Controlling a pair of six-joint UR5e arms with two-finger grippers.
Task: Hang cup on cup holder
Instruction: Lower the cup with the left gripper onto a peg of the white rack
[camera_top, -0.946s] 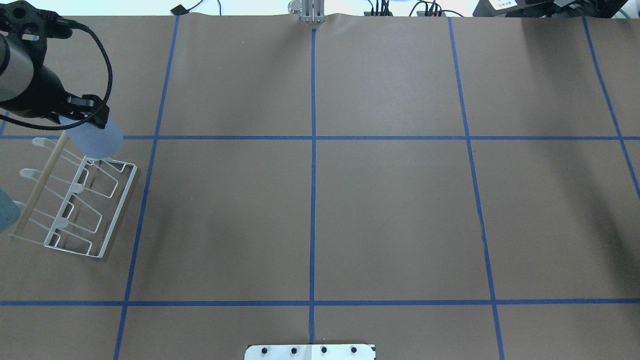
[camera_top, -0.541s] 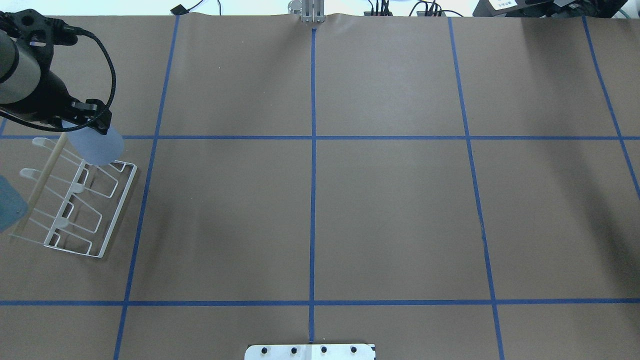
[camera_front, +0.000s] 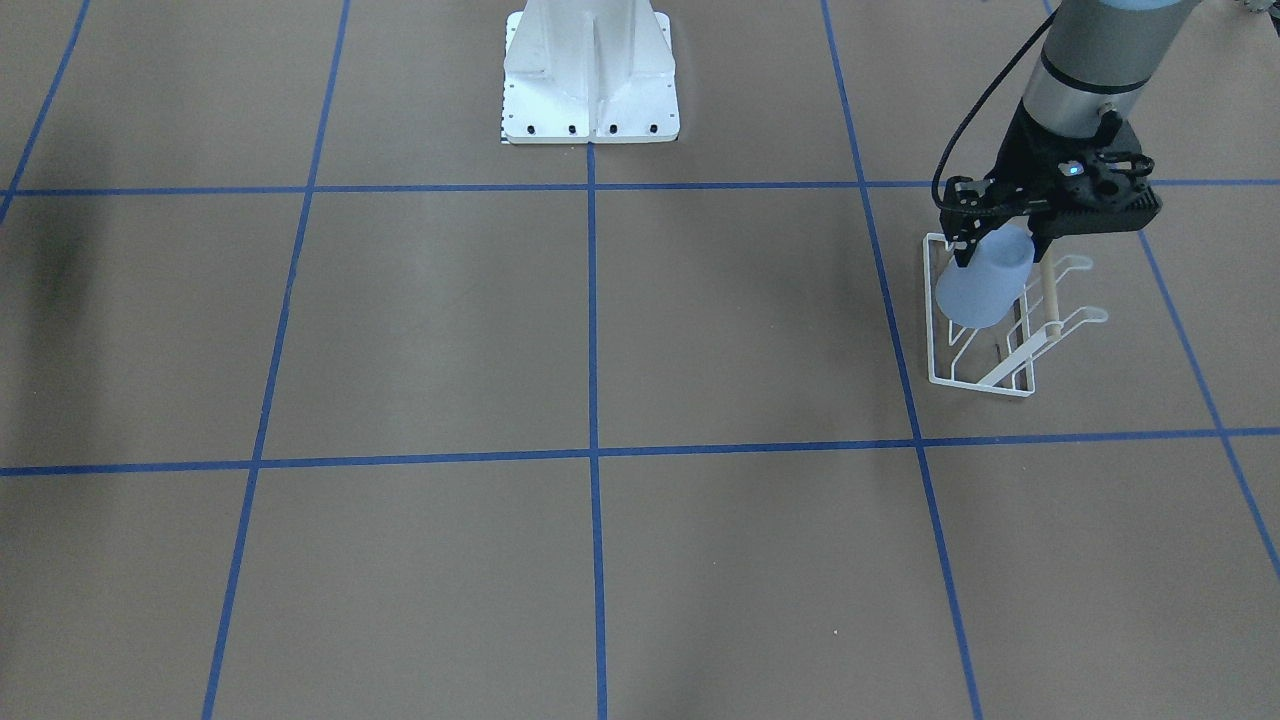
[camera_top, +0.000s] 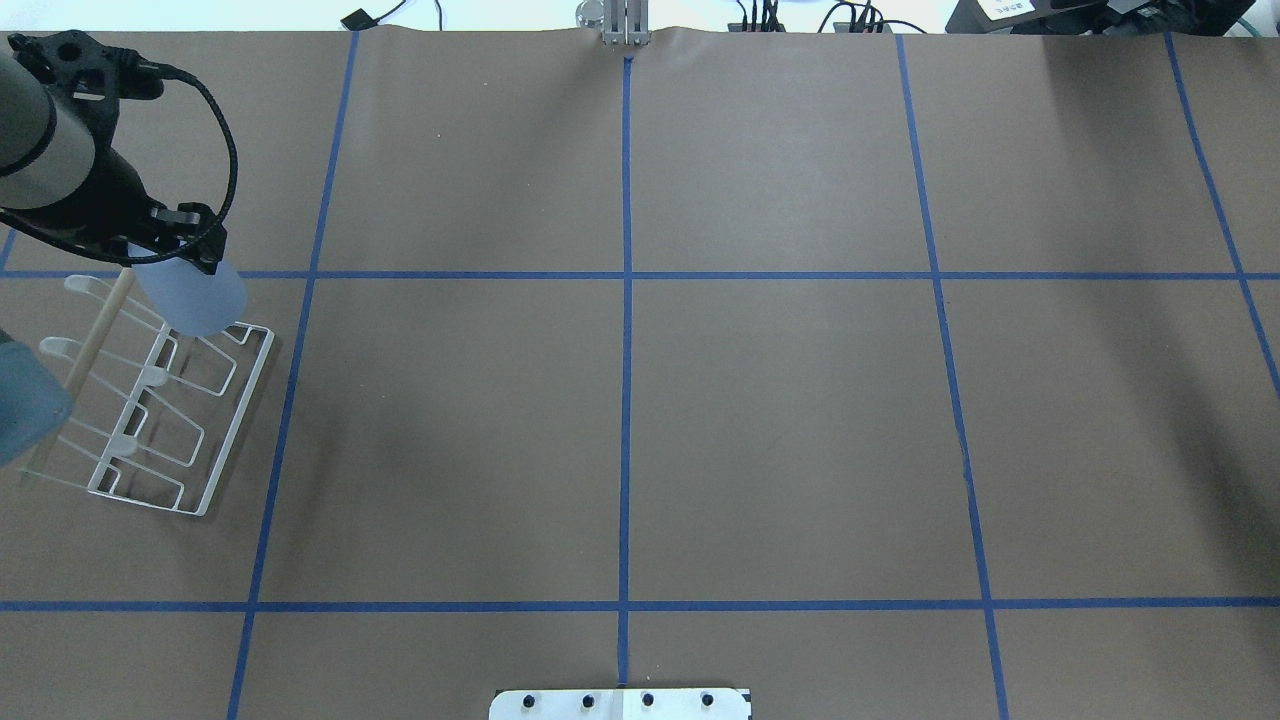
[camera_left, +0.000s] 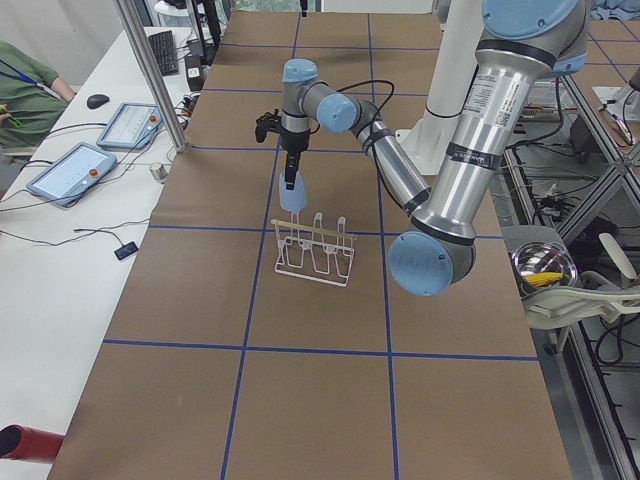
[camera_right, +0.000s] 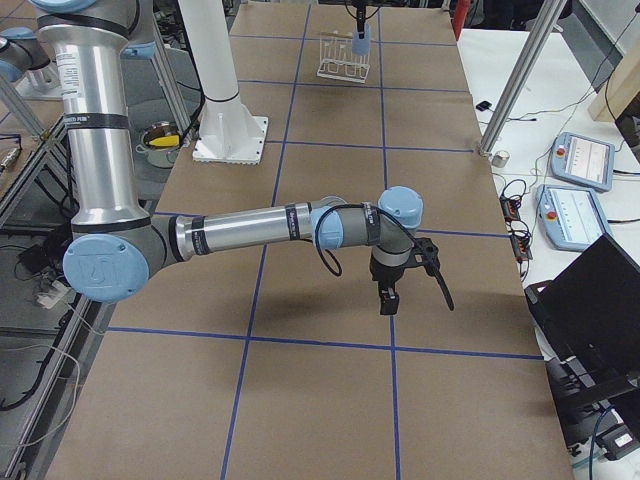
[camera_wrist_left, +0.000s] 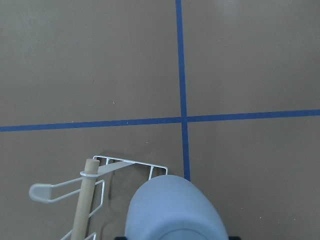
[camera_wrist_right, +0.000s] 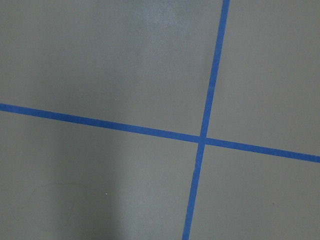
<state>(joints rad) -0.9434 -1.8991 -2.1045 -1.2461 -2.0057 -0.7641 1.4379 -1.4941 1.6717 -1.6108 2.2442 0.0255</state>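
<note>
One cup (camera_front: 985, 285) hangs mouth-down just above one end of the cup holder (camera_front: 980, 387), your left end effector (camera_front: 1000, 250) clamped on its base, likely so a prong (camera_front: 1090, 316) can enter; the right end effector (camera_right: 388, 300) is well away, but whether its fingers are apart, you cannot tell.

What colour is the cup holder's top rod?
Tan, like bare wood. The top rod shows best in the left wrist view.

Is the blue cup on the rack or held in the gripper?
Held: the left gripper clamps the cup above the cup holder; prong contact, cannot tell.
</note>
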